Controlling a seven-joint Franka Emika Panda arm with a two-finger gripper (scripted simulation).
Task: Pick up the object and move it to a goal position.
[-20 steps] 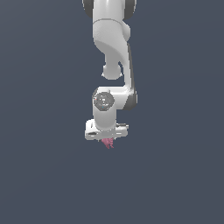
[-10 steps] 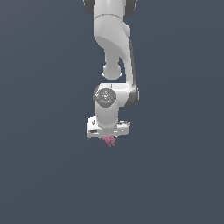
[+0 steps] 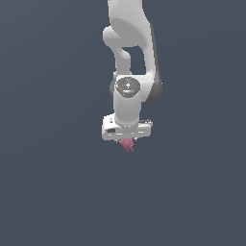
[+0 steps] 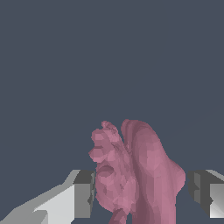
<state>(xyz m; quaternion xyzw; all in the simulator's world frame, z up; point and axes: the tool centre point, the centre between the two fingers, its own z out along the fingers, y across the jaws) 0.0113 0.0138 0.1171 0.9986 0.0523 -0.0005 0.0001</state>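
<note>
The object [image 3: 127, 144], a small pink-magenta jagged lump, hangs just under the white gripper head in the exterior view. My gripper [image 3: 127, 141] is shut on it and holds it in the air, with nothing touching it from below. In the wrist view the object [image 4: 140, 175] fills the space between the two grey fingertips [image 4: 84, 194]. One fingertip presses against it. The other sits right at its edge, and I cannot tell whether it touches. The fingers are mostly hidden in the exterior view.
The white arm [image 3: 129, 57] comes down from the top of the exterior view. All around it there is only a plain dark grey-blue background, with no other object, edge or marker in view.
The gripper has risen with the object in it and drifted a little toward the exterior view's right. The grip on the object looks the same.
</note>
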